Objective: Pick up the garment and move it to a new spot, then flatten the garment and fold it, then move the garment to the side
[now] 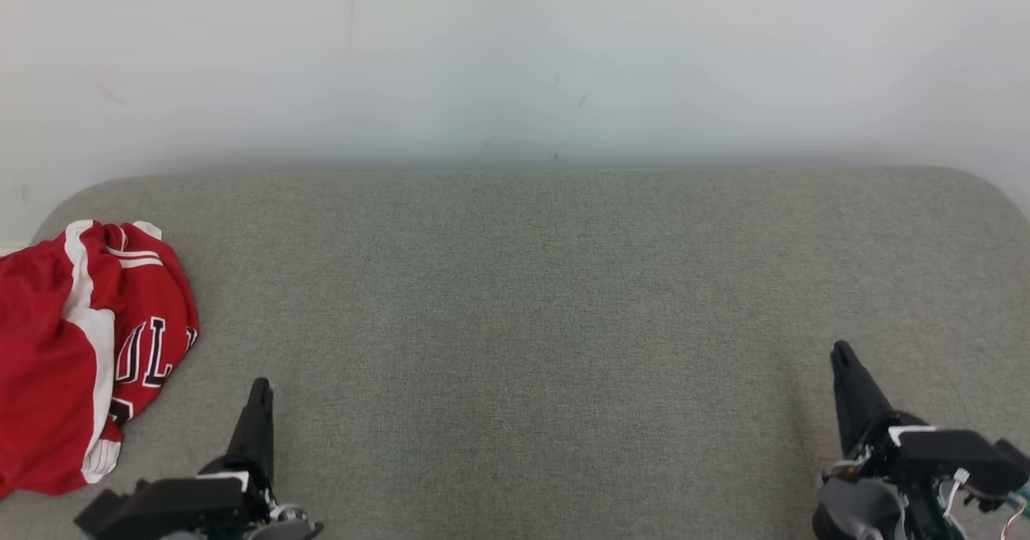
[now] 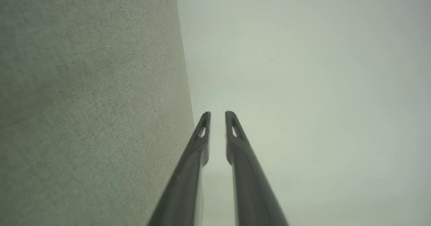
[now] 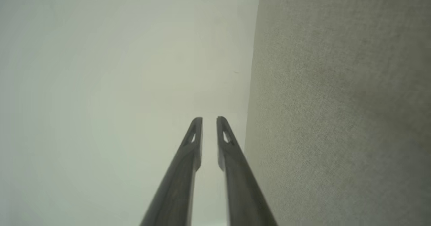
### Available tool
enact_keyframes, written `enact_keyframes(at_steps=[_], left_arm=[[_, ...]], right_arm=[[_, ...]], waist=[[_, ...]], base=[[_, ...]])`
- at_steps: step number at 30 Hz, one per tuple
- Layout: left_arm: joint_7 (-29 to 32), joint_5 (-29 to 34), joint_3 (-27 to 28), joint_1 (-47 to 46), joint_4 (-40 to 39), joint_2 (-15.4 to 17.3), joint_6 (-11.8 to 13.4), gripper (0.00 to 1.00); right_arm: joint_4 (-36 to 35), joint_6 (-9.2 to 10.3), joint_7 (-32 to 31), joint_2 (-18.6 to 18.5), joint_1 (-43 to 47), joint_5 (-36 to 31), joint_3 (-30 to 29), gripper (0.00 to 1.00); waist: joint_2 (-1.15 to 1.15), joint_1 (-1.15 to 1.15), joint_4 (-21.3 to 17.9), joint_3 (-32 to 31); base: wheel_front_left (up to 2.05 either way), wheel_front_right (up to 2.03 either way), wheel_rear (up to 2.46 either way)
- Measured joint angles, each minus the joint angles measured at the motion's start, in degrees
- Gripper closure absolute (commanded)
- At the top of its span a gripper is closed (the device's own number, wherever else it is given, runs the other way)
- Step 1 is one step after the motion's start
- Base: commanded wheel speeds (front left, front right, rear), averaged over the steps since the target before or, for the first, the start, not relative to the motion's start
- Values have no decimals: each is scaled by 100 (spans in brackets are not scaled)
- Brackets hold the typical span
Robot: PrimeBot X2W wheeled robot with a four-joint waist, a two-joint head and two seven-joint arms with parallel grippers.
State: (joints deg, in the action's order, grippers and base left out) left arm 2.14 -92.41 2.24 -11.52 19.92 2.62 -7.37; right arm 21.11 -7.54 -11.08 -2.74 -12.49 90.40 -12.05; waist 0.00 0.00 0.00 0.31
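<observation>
Status: my read is we're at step zero.

- Garment (image 1: 88,347): red jersey with white trim, bunched in a heap at the left edge of the grey pad (image 1: 563,323), partly running out of the head view. It's not flat and not folded.
- My left claw (image 1: 260,383): near edge, just right of the heap and not touching it. Fingers are barely parted with a thin slit between them, nothing pinched.
- My right claw (image 1: 841,351): near right, well apart from the garment. Same thin slit, also empty.
- Both wrist views look along the fingers toward the pale wall (image 1: 515,57), with pad along one side.

Everything is still to do: pick up, relocate, flatten, fold, move aside. The left claw looks like the natural one for the first grab.
</observation>
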Motion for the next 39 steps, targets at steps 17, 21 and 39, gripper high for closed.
enact_keyframes(at_steps=[17,21,39], left_arm=[[-296,453,-94,358,-151,-31,7,0],[-367,786,-100,457,-219,-30,7,0],[-673,2886,-189,617,-511,-25,7,0]], right_arm=[[-146,1,459,31,456,-509,321,0],[-223,1,579,27,474,-835,394,0],[-565,1,1046,29,699,-2594,692,0]], waist=[[0,0,-10,3],[0,0,-15,2],[0,0,-42,-20]], base=[[0,0,0],[0,0,0],[0,0,0]])
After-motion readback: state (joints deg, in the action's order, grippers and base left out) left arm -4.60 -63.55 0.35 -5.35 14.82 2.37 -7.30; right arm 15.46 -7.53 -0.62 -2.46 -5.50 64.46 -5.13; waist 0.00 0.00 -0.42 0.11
